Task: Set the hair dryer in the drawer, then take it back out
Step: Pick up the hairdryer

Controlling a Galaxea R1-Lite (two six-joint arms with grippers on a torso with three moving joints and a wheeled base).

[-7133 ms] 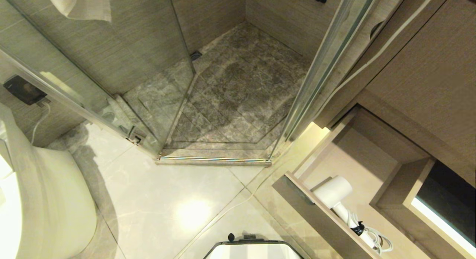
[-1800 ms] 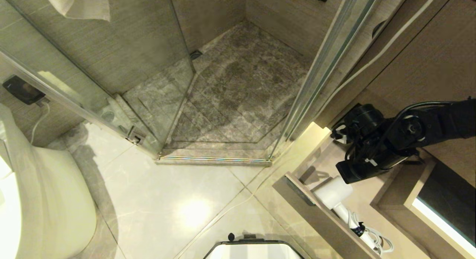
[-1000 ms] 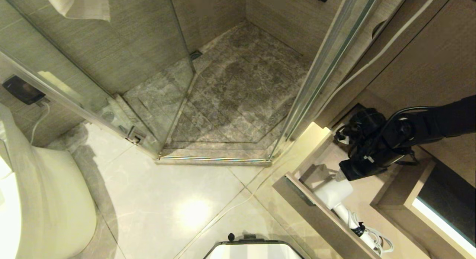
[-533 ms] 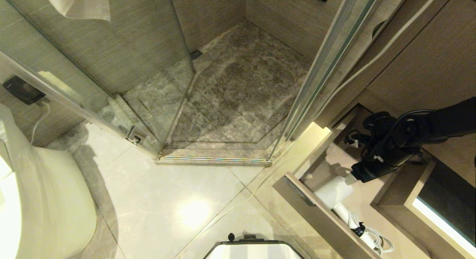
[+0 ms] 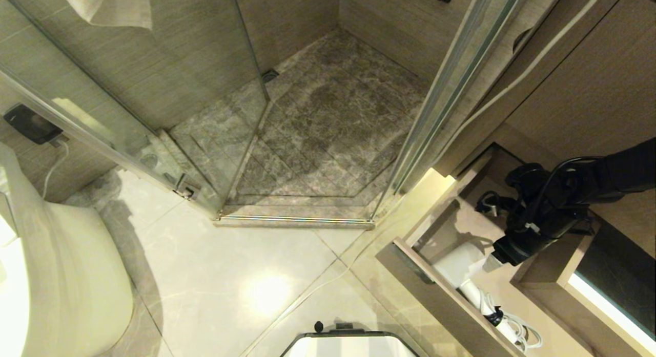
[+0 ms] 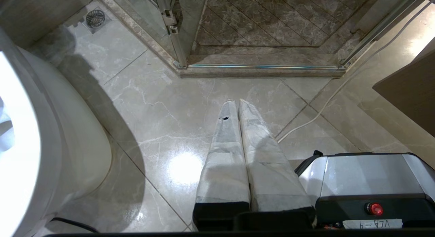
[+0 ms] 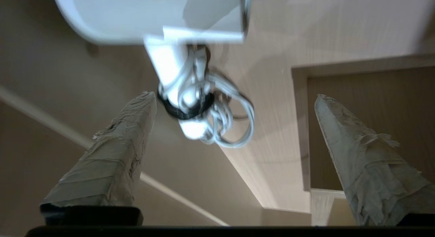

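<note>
While right hand [image 5: 489,264] hovers spread, hair dryer [image 5: 458,265] in drawer [image 5: 435,290] (cord [image 5: 520,331] coiled).

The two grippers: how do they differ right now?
The right gripper has its fingers spread wide; the left gripper has them pressed together. The right one reaches into the open drawer near the hair dryer, holding nothing; the left one hangs over the floor. Both have tape-wrapped fingers.

Bathroom: glossy pale marble floor [image 5: 215,275] with ceiling-light glare, glass shower enclosure [image 5: 154,90] over dark stone tiles, white toilet [image 5: 61,275], wood-grain cabinetry [image 5: 589,90].
</note>
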